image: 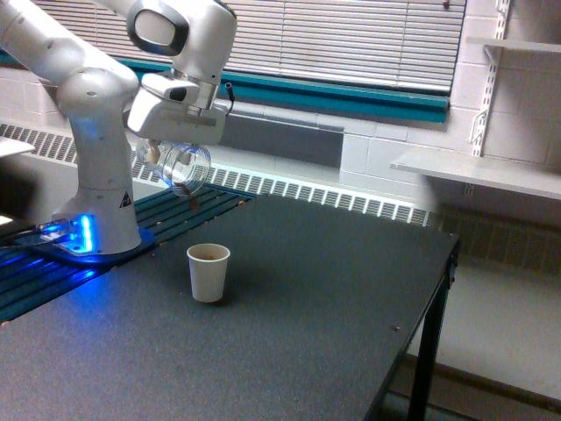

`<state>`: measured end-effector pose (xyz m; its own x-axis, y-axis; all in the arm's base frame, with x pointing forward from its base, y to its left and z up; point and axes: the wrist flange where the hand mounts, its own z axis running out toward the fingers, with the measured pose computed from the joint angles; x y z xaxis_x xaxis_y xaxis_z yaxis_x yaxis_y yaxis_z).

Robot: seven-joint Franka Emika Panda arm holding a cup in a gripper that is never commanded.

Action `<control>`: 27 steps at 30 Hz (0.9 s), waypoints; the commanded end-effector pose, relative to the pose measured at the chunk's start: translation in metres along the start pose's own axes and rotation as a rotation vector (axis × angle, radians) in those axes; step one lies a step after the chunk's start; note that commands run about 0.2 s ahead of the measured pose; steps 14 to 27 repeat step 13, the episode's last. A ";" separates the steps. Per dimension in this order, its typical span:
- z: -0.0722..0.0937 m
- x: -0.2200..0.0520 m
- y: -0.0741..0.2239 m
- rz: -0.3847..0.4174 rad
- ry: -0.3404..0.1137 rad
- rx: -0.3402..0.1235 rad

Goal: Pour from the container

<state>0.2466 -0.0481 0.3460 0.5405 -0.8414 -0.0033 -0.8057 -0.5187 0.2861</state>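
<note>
Exterior view (1 view available):

The gripper [172, 147] is clenched on the container [178, 166], a clear round cup held in the air above the black table [289, 307]. The container is tipped well over, close to lying on its side, with its wide mouth facing the exterior view's right and slightly down. A few brown lumpy bits show at the lower lip of the mouth, and 1 small clump hangs just below it. No continuous stream is visible between the container and the target.

The white paper cup [209, 272] stands upright on the table, toward the table's left edge in this view, below the container and slightly toward the exterior view's right of the mouth. The 2 are apart, not touching. A brown fill shows just inside the paper cup's rim.

Progress assessment: the pour appears largely complete. Little material is visible in the container. What seems left is to drop the last bits and return the container to upright.
</note>
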 end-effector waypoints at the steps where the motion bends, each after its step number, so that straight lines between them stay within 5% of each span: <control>1: 0.007 -0.004 0.002 -0.019 -0.017 -0.032; 27: 0.007 -0.003 0.001 -0.018 -0.014 -0.021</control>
